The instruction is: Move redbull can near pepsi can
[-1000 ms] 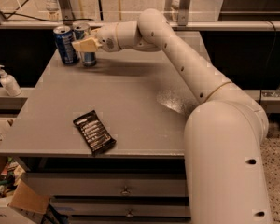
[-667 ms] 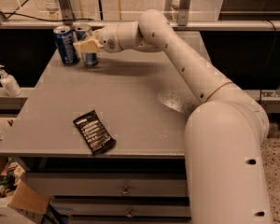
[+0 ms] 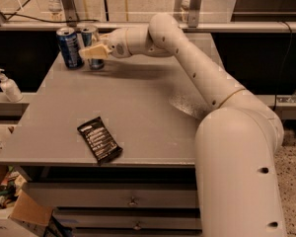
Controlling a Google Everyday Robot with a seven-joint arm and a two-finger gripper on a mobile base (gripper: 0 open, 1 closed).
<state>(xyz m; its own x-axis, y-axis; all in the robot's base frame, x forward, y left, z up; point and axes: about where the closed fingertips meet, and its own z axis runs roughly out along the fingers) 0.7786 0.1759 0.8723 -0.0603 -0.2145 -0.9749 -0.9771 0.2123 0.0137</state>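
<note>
1 tool (image 3: 92, 53) at 1 redbull can (image 3: 89, 35) beside 1 pepsi can (image 3: 69, 47), grip unclear.

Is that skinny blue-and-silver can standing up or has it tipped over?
Upright: the redbull can stands on the table, silver top up, beside the pepsi can. The end effector is at its side.

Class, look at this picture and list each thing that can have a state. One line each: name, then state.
pepsi can: upright, at the table's far left corner.
redbull can: upright, just right of the pepsi can, partly hidden by the tool.
tool: at the redbull can, low over the table.
snack packet: lying flat near the front edge.
pump bottle: upright on the ledge left of the table.
drawer: shut.
</note>
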